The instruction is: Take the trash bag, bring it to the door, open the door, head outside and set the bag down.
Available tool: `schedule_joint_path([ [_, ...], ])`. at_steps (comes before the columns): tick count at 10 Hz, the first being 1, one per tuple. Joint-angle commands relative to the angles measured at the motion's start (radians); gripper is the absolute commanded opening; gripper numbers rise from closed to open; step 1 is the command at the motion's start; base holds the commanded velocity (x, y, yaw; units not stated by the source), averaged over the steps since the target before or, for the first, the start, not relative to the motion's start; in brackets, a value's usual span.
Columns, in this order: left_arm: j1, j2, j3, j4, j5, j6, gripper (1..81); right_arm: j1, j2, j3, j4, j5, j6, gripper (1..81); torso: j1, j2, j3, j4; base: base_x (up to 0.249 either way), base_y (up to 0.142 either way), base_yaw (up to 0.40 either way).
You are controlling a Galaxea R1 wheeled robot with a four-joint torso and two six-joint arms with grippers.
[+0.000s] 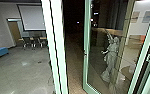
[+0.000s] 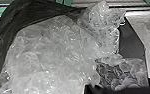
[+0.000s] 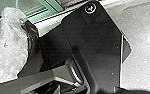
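Trash bag (image 2: 53,55) close by the robot, at a door that stands ajar.
Head view: the dark opening (image 1: 74,55) lies ahead, between the pale post (image 1: 56,47) and the glass door (image 1: 98,65); the way out turns on this gap, whose clearance for the bag is hard to judge. Left wrist view: the bag, crumpled clear plastic edged by a dark sheet, lies close before the left tool; that arm appears the nearer. Its edge is cut off and its long axis cannot be told. Right wrist view: part of it lies beside the robot's dark plate. Whether either tool is wide, narrow or gripping cannot be told.
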Motion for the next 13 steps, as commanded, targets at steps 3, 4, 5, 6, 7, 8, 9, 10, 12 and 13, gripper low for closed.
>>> schedule_joint_path([
  [3,-0.063,0.000,-0.004,0.010,0.053,0.005,1.0,0.059,0.008,0.013,0.012,-0.049,0.001,81.1,0.000,0.000,-0.052,0.117,0.000,0.000,0.000],
  [4,-0.063,0.000,-0.004,0.010,0.053,0.005,1.0,0.059,0.010,0.013,0.011,-0.049,-0.001,81.1,0.000,0.000,-0.062,0.146,0.000,0.000,0.000],
  [5,-0.063,0.000,-0.004,0.010,0.053,0.005,1.0,0.059,0.008,0.013,0.011,-0.049,-0.001,81.1,0.000,0.000,-0.034,0.088,0.000,0.000,0.000],
  [6,-0.063,0.000,-0.004,0.010,0.053,0.005,1.0,0.059,0.008,0.013,0.006,-0.049,-0.002,81.1,0.000,0.000,-0.038,0.118,0.000,0.000,0.000],
  [7,-0.063,0.001,-0.004,0.010,0.053,0.005,1.0,0.059,0.008,0.013,0.005,-0.049,-0.005,81.1,0.000,0.000,-0.041,0.132,0.000,0.000,0.000],
  [8,-0.063,0.001,-0.004,0.010,0.053,0.005,1.0,0.060,0.008,0.013,0.008,-0.049,-0.005,81.1,0.000,0.000,-0.041,0.134,0.000,0.000,0.000],
  [9,-0.063,0.001,-0.004,0.010,0.055,0.005,1.0,0.060,0.008,0.013,0.012,-0.049,-0.005,81.1,0.000,0.000,-0.042,0.134,0.000,0.000,0.000],
  [10,-0.063,0.001,-0.004,0.010,0.053,0.005,1.0,0.062,0.010,0.013,0.014,-0.049,0.001,81.1,0.000,0.000,-0.042,0.166,0.000,0.000,0.000],
  [12,-0.063,0.001,-0.004,0.010,0.055,0.005,1.0,0.060,0.011,0.016,0.014,-0.049,-0.001,81.1,0.000,0.000,-0.042,0.240,0.000,0.000,0.000],
  [13,-0.063,0.001,-0.004,0.010,0.053,0.005,1.0,0.062,0.011,0.016,0.014,-0.049,-0.001,81.1,0.000,0.000,-0.042,0.259,0.000,0.000,0.000],
])
